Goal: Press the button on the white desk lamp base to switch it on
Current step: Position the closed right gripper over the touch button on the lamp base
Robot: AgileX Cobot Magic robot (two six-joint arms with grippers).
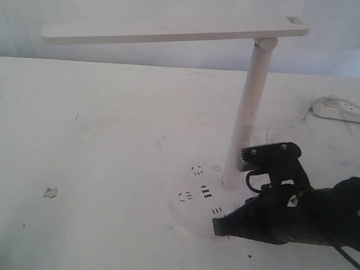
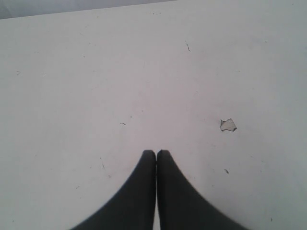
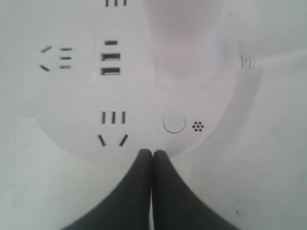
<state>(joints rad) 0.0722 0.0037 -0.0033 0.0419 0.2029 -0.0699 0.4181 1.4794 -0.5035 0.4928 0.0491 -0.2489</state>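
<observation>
Right gripper has its jaws pressed together into one blunt tip, moving at the rim of the white desk lamp base. The round button sits just beyond that tip, between the socket holes and a little cluster of dots. I can't tell if the tip is touching the plastic yet.

In the exterior view the base sits on the desk, front and right of centre, with the stem rising from its far side and the bar head reaching out to the left.

My read on handling: nothing here to grab. It's a stiff plastic disc, smooth and probably fairly light, on a slick desk, with a tall top-heavy lamp on it. I'd poke the button with the closed tip, straight down and gently, since a sideways shove would likely slide or rock the whole thing. The button looks flush, so I'm guessing short travel.

Left gripper has its jaws shut too, empty, over bare desk near a small chip, well apart from the lamp.
</observation>
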